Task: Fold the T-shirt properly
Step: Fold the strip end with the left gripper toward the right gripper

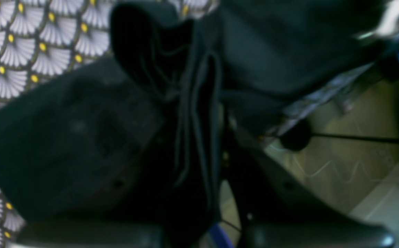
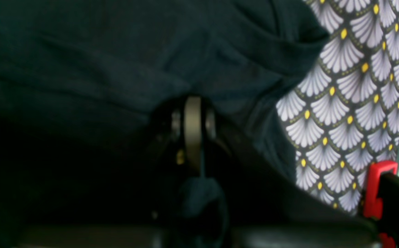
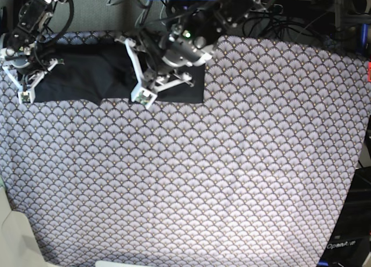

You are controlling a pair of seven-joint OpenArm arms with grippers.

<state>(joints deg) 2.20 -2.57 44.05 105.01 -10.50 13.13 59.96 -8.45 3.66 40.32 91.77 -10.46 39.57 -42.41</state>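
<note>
T-shirt (image 3: 98, 73): you've got it lying as a long black strip along the far edge of the desk, stretched between your two sets of fingers.
Scallop-patterned cloth (image 3: 220, 163): covers the desk under the shirt; everything nearer than both sets of fingers is bare pattern.
Left fingers (image 1: 199, 113): clamped on a bunched fold of the T-shirt. In the left wrist view you see several layered hems standing up between them, black cloth spreading to both sides and beyond the tips.
Left arm in the base view: it sits over the strip's right part (image 3: 174, 58), with a short stretch of shirt past it on the outer side.
Right fingers (image 2: 193, 137): together. In the right wrist view black cloth wraps all round them and a small wad sits just behind the tips; you can't tell from that whether cloth is actually pinched.
Right side surroundings: patterned cloth shows just to one side of the fingers, and a red clip (image 2: 380, 187) near the desk edge beyond it.
Right arm in the base view: at the strip's left end (image 3: 26, 64).
</note>
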